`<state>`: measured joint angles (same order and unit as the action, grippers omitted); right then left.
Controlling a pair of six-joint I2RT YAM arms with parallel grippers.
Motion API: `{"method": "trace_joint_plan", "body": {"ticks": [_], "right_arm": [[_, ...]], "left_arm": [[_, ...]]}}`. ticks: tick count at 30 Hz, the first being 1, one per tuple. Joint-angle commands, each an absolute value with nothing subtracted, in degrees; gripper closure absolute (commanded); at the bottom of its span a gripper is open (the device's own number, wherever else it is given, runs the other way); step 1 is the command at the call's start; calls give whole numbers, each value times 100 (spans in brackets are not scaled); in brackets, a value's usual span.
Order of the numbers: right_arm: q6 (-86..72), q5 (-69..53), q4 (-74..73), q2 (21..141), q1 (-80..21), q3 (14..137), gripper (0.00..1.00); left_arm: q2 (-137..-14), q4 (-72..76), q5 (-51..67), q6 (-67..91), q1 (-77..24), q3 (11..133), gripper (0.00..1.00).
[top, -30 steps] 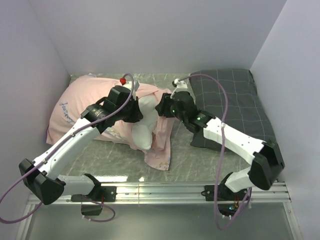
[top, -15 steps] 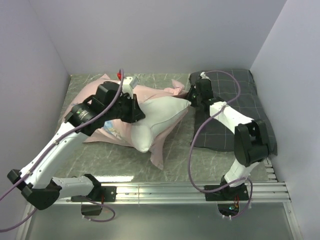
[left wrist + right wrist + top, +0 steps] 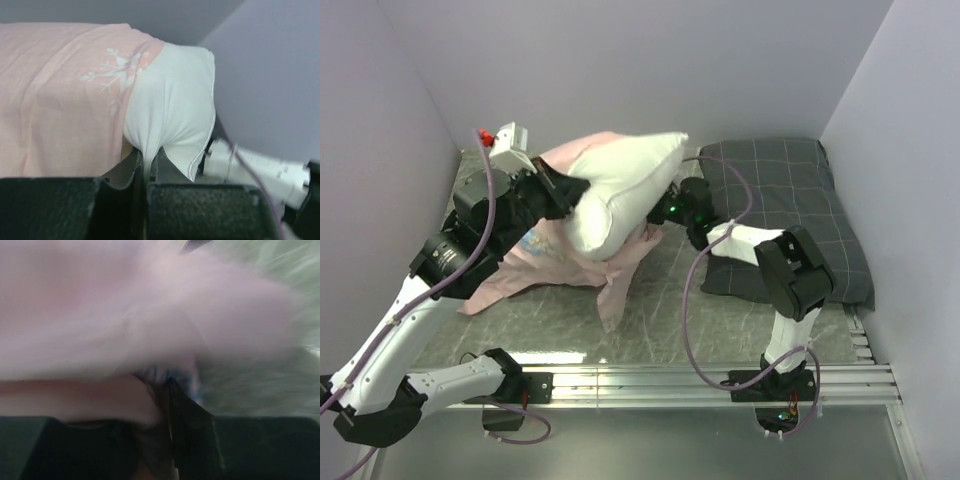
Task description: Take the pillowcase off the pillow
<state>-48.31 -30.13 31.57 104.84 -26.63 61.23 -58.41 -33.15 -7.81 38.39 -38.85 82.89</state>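
The white pillow [image 3: 620, 190] is lifted off the table, tilted, with its corner up at the back. My left gripper [image 3: 563, 192] is raised and shut on a pinch of the pillow's white fabric [image 3: 165, 120], seen between its jaws in the left wrist view. The pink pillowcase [image 3: 545, 262] hangs below and behind the pillow, and still covers its left part [image 3: 60, 100], where a white snowflake print shows. My right gripper [image 3: 665, 212] is under the pillow's right end. In the blurred right wrist view, pink pillowcase cloth [image 3: 125, 330] is between its partly open jaws.
A dark grey checked pillow [image 3: 790, 210] lies at the right, under the right arm. The table top [image 3: 670, 320] is grey marbled. A metal rail [image 3: 650, 380] runs along the near edge. Walls close in at the left, back and right.
My left arm has lifted the pillow up. My right gripper has moved from the grey pillow's edge to under the white pillow. More white pillow shows.
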Motion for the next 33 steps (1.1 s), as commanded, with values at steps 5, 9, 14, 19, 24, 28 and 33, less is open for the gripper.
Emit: {"method": "trace_joint_plan", "body": {"ticks": [5,9,14,19,24,28,33], "right_arm": [[-4827,-2603,4063,10214,-3506,5511,41],[-4281,-1786,3569,9827,-3735,5169,34],[-4219,-494,3181,8951,-3937,4247,32],[-4377,272,3157,7791,-4280,3201,32],[-4228,896,2200,6226,-4702,2839,30],[-3964,1413,831,4584,-4755,3128,23],[-3051,1653,211,4411,-4746,4014,12]], "left_arm": [[-6599,-642,-2531,4755,-3894,8788,100],[-7240,-554,-2882,4632,-3929,8868,100],[-7760,-519,-3059,4579,-3929,8754,99],[-8244,-475,-3024,4544,-3920,8719,99],[-8516,-397,-2735,4535,-3920,8535,100],[-8604,-229,-2444,4535,-3937,8192,100],[-8675,-97,-2154,4597,-3973,7981,100]]}}
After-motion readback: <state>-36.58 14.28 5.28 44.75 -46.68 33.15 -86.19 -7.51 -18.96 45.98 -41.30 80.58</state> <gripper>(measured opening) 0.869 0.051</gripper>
